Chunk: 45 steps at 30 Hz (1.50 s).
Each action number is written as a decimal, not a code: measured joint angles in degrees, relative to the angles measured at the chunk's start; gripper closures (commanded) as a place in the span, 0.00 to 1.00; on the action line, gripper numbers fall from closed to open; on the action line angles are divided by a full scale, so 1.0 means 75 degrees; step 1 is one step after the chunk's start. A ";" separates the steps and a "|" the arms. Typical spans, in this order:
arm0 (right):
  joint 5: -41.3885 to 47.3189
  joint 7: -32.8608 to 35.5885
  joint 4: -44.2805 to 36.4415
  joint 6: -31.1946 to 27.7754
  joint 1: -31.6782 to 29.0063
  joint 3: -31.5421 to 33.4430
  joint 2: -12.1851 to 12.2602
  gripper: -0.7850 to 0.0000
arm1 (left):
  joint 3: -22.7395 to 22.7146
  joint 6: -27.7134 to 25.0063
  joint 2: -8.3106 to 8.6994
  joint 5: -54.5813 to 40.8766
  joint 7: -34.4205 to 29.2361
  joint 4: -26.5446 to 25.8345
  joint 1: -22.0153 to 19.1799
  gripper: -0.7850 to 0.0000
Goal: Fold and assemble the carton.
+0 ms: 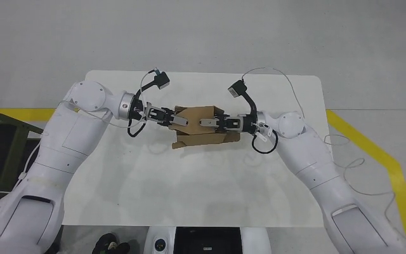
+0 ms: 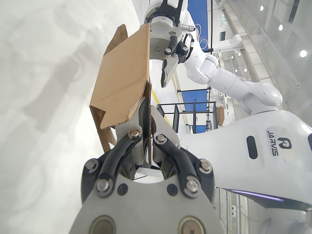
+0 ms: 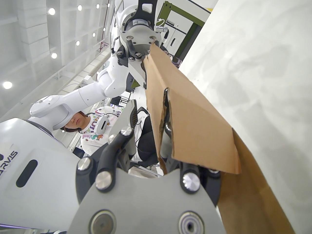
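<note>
1. White table (image 1: 127,190) lies under both arms in the top view, and you see the carton (image 1: 203,117) near its middle, partly folded, with its flaps open. The left gripper (image 1: 183,120) meets it at one end and the right gripper (image 1: 220,122) at the opposite end. Both are against the cardboard.

2. From the left wrist view, your left gripper (image 2: 146,109) has its fingers (image 2: 135,125) drawn narrow, pinching the edge of a carton (image 2: 121,74) panel between the pads. The rest of the carton stretches away from the fingers, alongside the table (image 2: 48,74). At its far end stands the right gripper (image 2: 157,79). One of its fingers sits apart from the panel's outer face, and the other is hidden behind the cardboard.

3. From the right wrist view, your right gripper (image 3: 150,103) has its fingers partly open. One finger (image 3: 130,115) stands clear of the carton (image 3: 195,127) wall, while the other peeks through a gap between panels on the wall's other side. The wall runs between them without being squeezed. At the far end, the left gripper (image 3: 143,79) is clamped on the carton's edge.
</note>
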 measured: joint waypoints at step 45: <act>-0.0787 -0.0815 0.0233 -0.0027 0.0131 -0.0235 -0.0252 1.00 | -0.0552 0.1374 -0.0056 -0.2115 -0.0619 -0.0203 0.0289 0.00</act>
